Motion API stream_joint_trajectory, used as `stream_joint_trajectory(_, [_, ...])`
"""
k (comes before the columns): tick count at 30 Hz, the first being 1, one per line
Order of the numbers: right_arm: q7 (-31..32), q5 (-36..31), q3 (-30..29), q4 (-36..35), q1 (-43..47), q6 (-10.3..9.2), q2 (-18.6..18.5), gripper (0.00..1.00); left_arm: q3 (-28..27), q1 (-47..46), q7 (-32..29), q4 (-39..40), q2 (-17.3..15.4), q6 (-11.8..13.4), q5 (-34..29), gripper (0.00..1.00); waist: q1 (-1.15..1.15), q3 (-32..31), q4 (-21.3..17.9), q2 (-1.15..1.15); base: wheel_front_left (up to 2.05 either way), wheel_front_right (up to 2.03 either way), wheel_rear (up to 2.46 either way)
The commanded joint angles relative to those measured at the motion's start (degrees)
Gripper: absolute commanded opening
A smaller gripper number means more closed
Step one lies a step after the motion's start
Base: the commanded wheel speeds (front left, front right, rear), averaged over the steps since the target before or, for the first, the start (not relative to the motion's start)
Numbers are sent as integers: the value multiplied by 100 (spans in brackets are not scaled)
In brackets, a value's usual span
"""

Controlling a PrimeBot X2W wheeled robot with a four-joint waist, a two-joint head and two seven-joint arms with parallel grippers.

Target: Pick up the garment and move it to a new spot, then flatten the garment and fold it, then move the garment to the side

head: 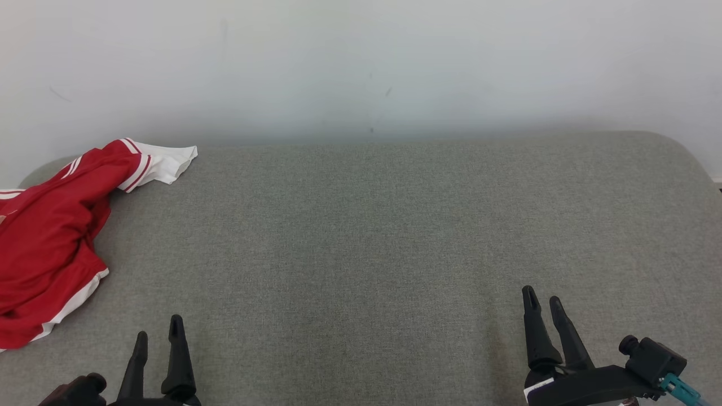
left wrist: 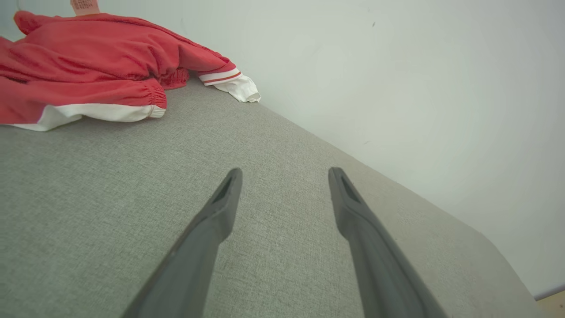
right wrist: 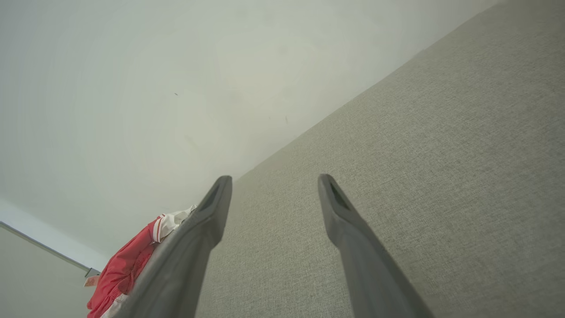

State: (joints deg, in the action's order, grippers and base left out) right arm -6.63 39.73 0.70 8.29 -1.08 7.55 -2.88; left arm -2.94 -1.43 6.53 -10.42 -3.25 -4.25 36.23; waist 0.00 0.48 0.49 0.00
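garment (head: pixel 48 237): red, white trim, crumpled at the grey worktop's (head: pixel 366 237) left edge
feel: likely light, floppy, a bit slick
grab: I'd pinch the white hem (head: pixel 73 301) or sleeve cuff (head: pixel 169 160)
left hand (head: pixel 158 327): spread, empty — the nearer one
right hand (head: pixel 542 295): spread, empty, well apart

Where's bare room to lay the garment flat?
Bare: the grey surface from the red garment to its right edge, between the wall and the left end effector and right end effector. Crowded: the far left, where the garment lies bunched.
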Motion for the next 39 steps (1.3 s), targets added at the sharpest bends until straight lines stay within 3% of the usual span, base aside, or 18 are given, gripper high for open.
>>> stream_joint_trajectory(1, [-60,-183,21,-75,1,-6,-2,100,11,1,64,86,-51,12,-211,100,0,-1,2,0,0,0,0])
stream_joint_trajectory(39, [-601,-2508,114,-139,149,-9,1,100,80,120,612,162,-93,5,-2343,100,0,29,69,0,0,0,0])
